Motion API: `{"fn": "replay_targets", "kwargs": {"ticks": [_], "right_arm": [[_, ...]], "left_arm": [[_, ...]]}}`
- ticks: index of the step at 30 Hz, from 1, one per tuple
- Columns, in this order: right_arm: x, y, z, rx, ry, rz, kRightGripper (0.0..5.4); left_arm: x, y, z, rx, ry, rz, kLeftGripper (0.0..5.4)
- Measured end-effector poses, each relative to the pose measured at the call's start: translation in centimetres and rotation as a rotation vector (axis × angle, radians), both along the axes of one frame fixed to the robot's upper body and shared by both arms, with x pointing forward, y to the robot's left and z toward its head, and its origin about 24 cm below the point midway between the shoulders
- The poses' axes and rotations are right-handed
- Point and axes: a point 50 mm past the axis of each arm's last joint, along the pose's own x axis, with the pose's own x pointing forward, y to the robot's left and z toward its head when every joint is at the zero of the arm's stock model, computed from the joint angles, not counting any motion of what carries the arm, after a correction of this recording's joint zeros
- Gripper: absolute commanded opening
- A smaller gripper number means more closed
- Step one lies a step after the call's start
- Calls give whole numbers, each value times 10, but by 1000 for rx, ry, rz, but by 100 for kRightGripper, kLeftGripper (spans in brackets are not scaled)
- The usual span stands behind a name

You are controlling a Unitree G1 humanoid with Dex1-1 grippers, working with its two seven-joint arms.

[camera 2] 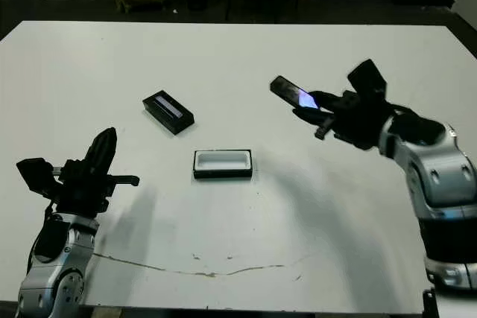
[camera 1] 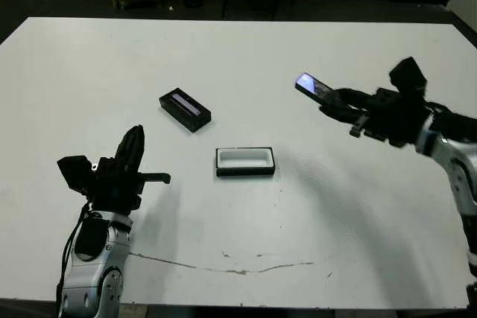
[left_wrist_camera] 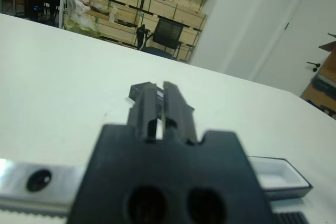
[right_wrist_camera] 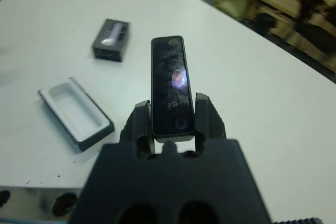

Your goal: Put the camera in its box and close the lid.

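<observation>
Above the right side of the worktop, your right claw holds the camera clear of the surface, its 2 fingers clamped on the bar's lower end so that most of its length sticks out past them. The box sits open near the worktop's middle, white lining up, toward the left of that claw and nearer you, with its long axis running left to right. The camera's long axis slants across that, so I judge you'll need to turn it into line before lowering. The lid lies apart from the box, further left and back. Your left claw hovers nearer the lid, fingers almost closed and empty. The camera's lenses are hard to make out under glare.
</observation>
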Motion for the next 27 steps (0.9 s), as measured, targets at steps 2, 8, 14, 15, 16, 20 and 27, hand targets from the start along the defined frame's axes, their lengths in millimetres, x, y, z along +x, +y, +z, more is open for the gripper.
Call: {"fn": "replay_targets", "kwargs": {"ticks": [2,8,14,15,16,20,27], "right_arm": [[6,5,5,-29,6,64,43],[23,18,14,-129,5,248,43],[38,37,14,-212,95,402,43],[40,41,13,-215,108,415,43],[41,43,12,-221,120,423,43],[45,48,5,-259,171,459,43],[45,61,-1,-312,208,562,43]], "left_arm": [[0,0,0,2,1,4,0],[0,-1,0,-2,0,5,0],[0,-1,1,-3,2,8,0],[0,-1,1,-3,2,9,0],[0,-1,1,-3,2,9,0],[0,0,0,-5,3,10,0],[0,0,0,-6,6,11,0]]}}
